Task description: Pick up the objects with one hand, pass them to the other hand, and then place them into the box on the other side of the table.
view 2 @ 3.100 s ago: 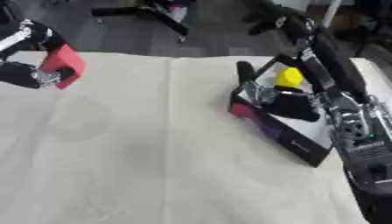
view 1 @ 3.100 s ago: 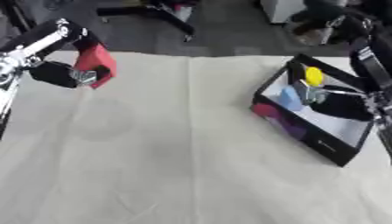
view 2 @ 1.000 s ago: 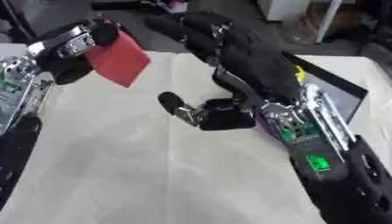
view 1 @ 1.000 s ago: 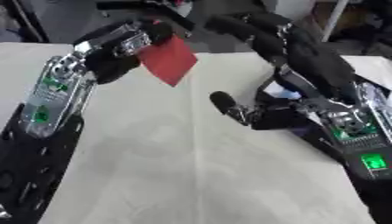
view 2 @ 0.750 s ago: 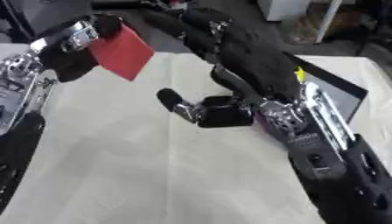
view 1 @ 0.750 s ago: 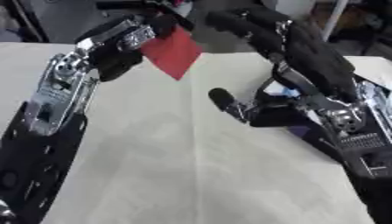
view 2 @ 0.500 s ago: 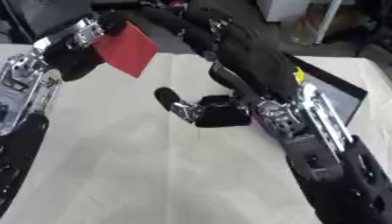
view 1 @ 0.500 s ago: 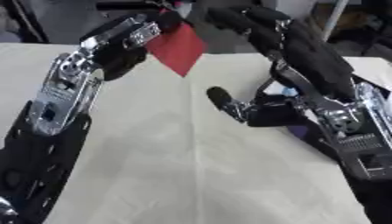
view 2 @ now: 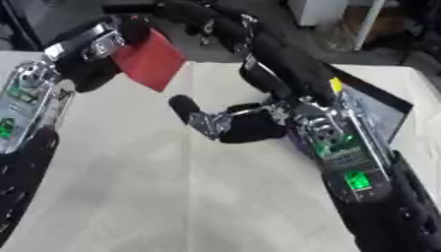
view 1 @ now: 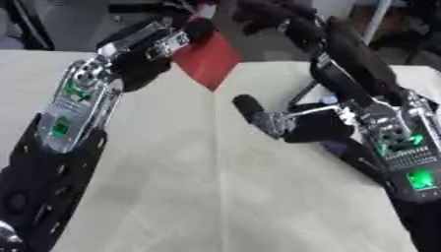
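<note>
- Left hand (view 1: pixel 176 37) is gripping the red object (view 1: pixel 206 59) by its upper edge, holding it up in the air over the far middle of the worktop (view 1: pixel 198 197)
- Compared with the views from a second back, the red object is sitting further right, closer to the centre line; three seconds back it was out at the far left, so the left arm is carrying it across toward the other arm
- Right hand (view 2: pixel 220 125) is hovering above the middle of the worktop, below and just right of the red object, thumb spread from the fingers, holding nothing; it is staying close to where it was a second ago
- The two hands are near but not touching; a gap is showing between red object and right hand
- Box (view 2: pixel 379 110) is lying at the far right, mostly hidden behind the right arm
- Judgement: hand-over is being set up but not yet made; placing in the box is still to come
</note>
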